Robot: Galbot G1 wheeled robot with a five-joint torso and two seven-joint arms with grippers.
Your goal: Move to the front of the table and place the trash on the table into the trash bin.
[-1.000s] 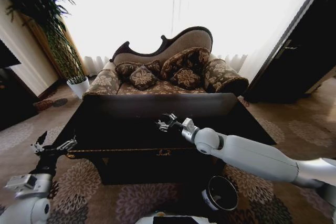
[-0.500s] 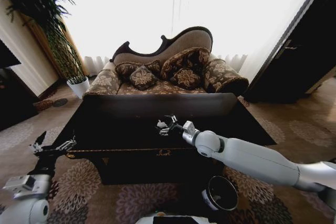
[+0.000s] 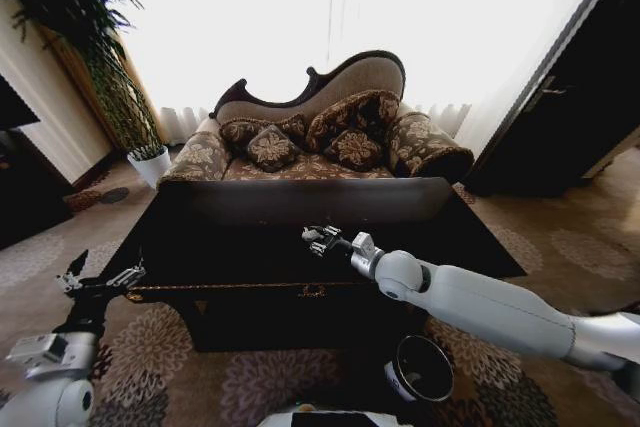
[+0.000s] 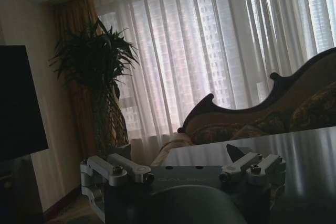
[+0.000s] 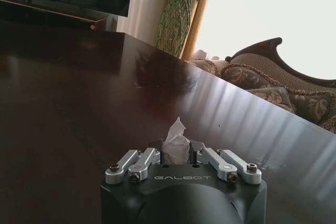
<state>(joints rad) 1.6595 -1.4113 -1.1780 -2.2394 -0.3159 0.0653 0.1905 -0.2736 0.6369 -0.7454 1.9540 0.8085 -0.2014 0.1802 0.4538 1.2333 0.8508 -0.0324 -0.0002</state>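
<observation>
Trash first: head view has the right gripper (image 3: 318,240) reached out over the middle of the glossy black table (image 3: 200,247), a white paper bit (image 3: 311,236) at its fingertips (small, hard to make out from here). Trash bin (image 3: 420,369) sits on the patterned carpet just in front of the table, under the right forearm. Left gripper (image 3: 100,279) hangs off the table's front left corner, fingers spread wide, nothing in them. Sofa (image 3: 320,137) behind the table, potted plant (image 3: 110,67) far left.

Left wrist view: left gripper (image 4: 184,169) wide apart and empty, table edge (image 4: 294,150) beside it, sofa and curtains beyond.

Right wrist view: right gripper (image 5: 177,157) pinched narrow on the crumpled white paper bit (image 5: 175,142), which sticks up between the fingers, low over the table (image 5: 79,103).
</observation>
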